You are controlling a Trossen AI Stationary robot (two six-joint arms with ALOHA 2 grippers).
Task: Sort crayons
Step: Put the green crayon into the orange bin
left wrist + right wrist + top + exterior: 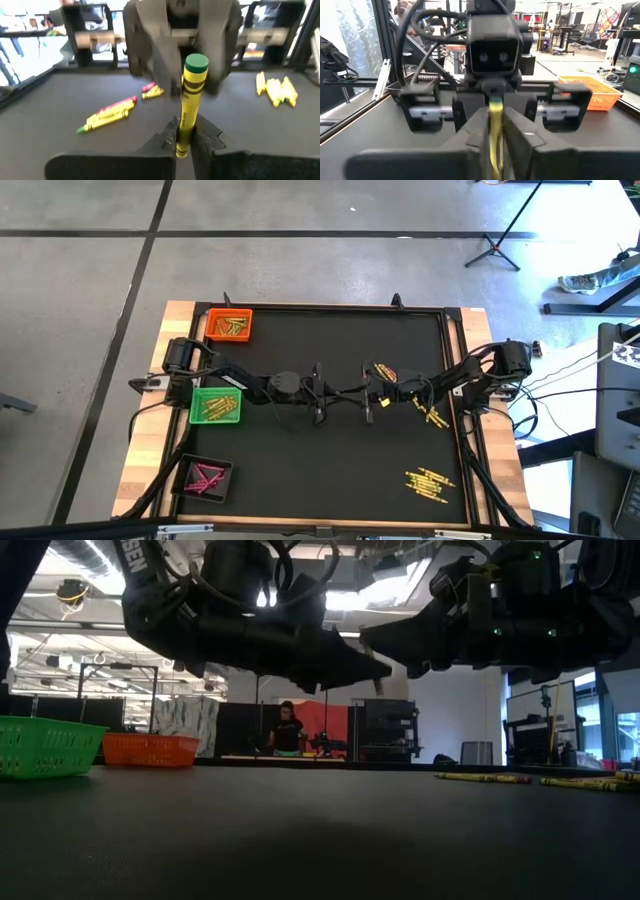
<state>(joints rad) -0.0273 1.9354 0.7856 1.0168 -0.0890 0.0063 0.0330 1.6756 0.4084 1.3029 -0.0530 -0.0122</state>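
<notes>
Left pincer (184, 142) pinching green-tipped yellow crayon (190, 100) upright, right pincer (495, 131) also gripping it, high view hides crayon.

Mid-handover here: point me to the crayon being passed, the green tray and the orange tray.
crayon being passed (190, 100), left wrist view, on its yellow wrapper below the green tip.
green tray (215, 406), high view, on its left rim.
orange tray (227, 313), high view, on its top rim.
</notes>
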